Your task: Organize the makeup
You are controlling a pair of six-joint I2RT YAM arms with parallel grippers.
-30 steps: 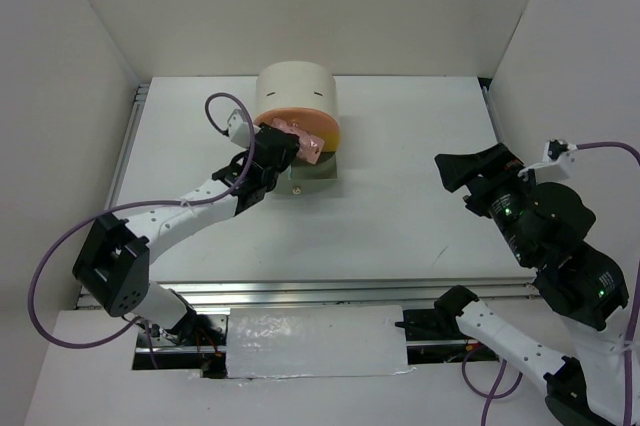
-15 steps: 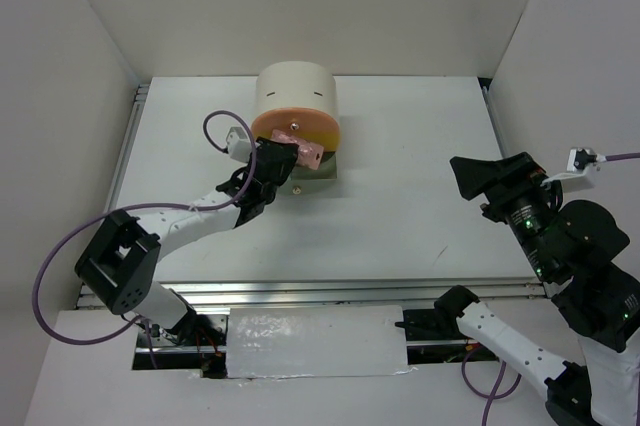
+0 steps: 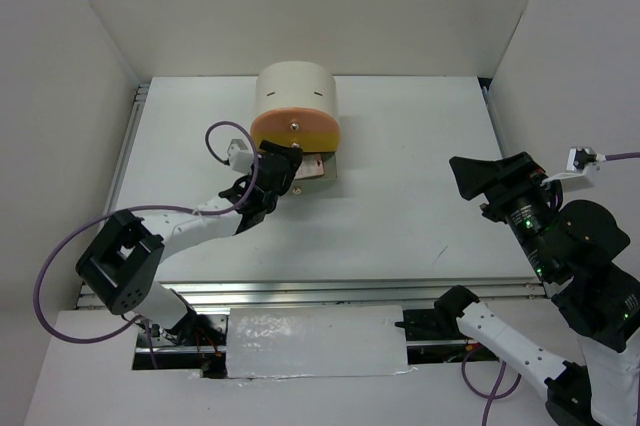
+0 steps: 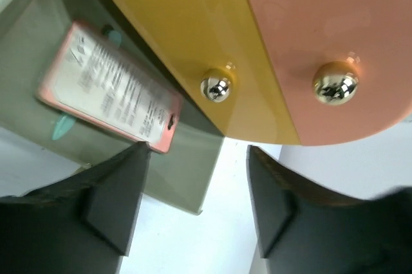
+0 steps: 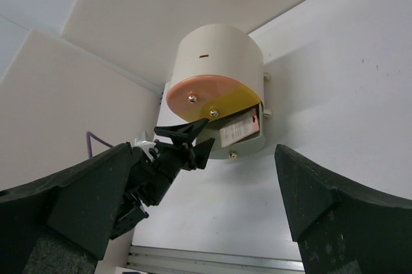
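A single cream drum-shaped box (image 3: 297, 96) lies on its side at the far middle of the white table (image 3: 400, 206). Its round face has three drawer fronts: one orange-pink front (image 4: 335, 23), one yellow front (image 4: 193, 23) and one grey drawer (image 4: 193, 171), which is pulled out towards the arms. The right wrist view shows three small brass knobs, one on each front; the left wrist view shows only two of them.

One flat pink rectangular palette (image 4: 109, 87) lies inside the grey drawer with its printed label upwards. Pale teal bits (image 4: 61, 126) show from under two of its edges. This looks like the teal stick, but I cannot tell if it is one piece. The yellow front hangs over the back part of the drawer and hides what is deeper inside.

The left pincer (image 4: 196, 177) is just in front of the open drawer. Its two fingers are spread, with nothing between them, and they do not touch the palette. In the top view this pincer covers the left corner of the drawer. A purple cable (image 3: 60, 256) loops beside the left arm.

The right pincer (image 5: 206, 190) is well apart, over the right side of the table. It is spread wide and empty, and it points at the box.
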